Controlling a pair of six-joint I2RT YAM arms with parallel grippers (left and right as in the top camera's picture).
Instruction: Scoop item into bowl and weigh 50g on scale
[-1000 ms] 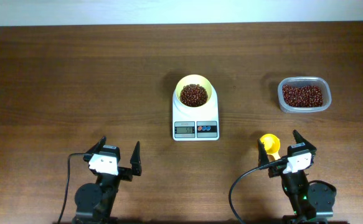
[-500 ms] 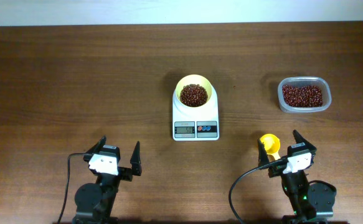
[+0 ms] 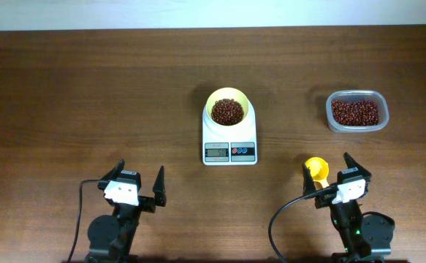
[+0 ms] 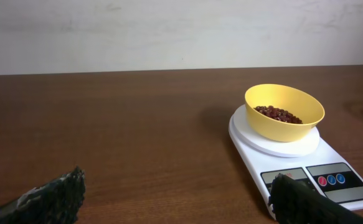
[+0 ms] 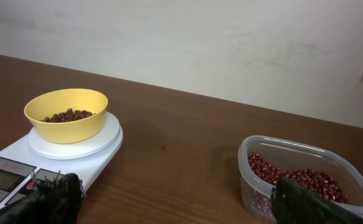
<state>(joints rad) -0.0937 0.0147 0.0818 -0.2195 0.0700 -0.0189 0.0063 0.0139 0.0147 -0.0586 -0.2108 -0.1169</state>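
Note:
The pale yellow bowl sits on the white scale at mid-table and holds a pile of red-brown beans. The bowl and scale show in the left wrist view, and the bowl and scale in the right wrist view. My left gripper is open and empty near the front edge, left of the scale. My right gripper is open and empty at the front right, next to the yellow scoop.
A clear plastic tub of beans stands at the right, also in the right wrist view. One stray bean lies on the table between scale and tub. A pale wall runs behind the table's far edge.

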